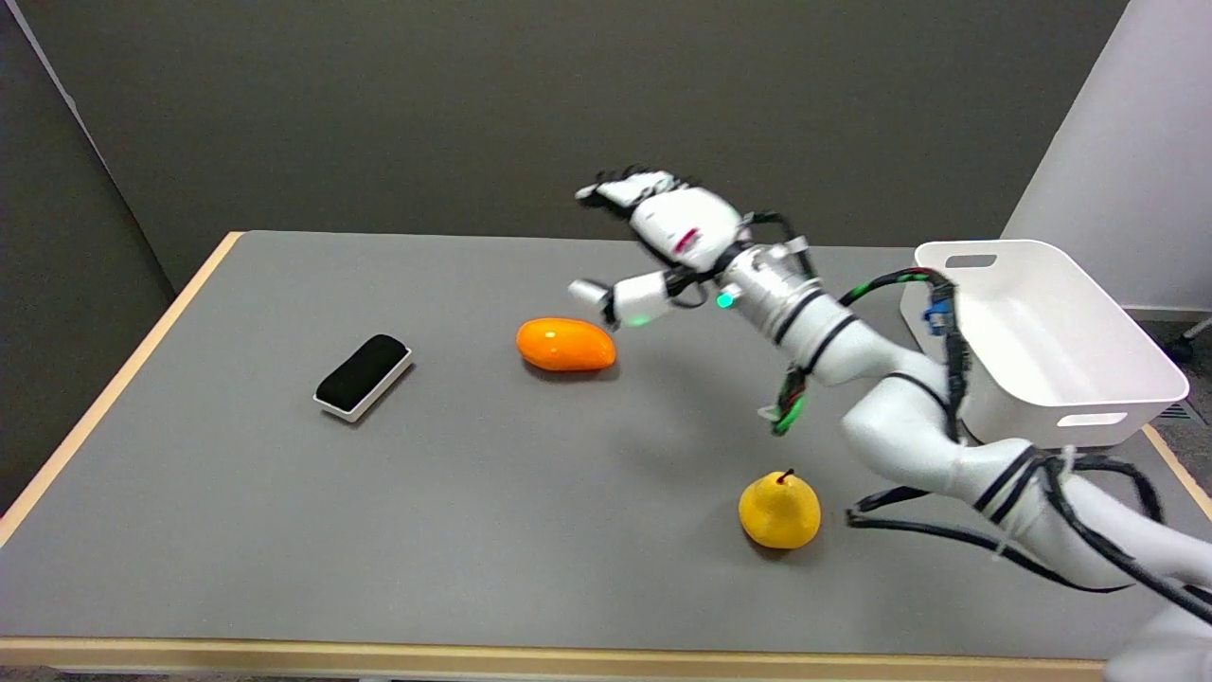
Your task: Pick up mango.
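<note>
An orange mango (565,344) lies on its side near the middle of the grey table (473,493). My right hand (653,237) hangs in the air just right of and above the mango, fingers spread apart and holding nothing. Its thumb tip is close to the mango's right end but does not touch it. The white arm stretches back from the hand to the lower right.
A yellow pear (779,511) stands at the front right, below the arm. A black eraser block on a white base (363,376) lies to the left. A white bin (1042,332) sits at the table's right edge.
</note>
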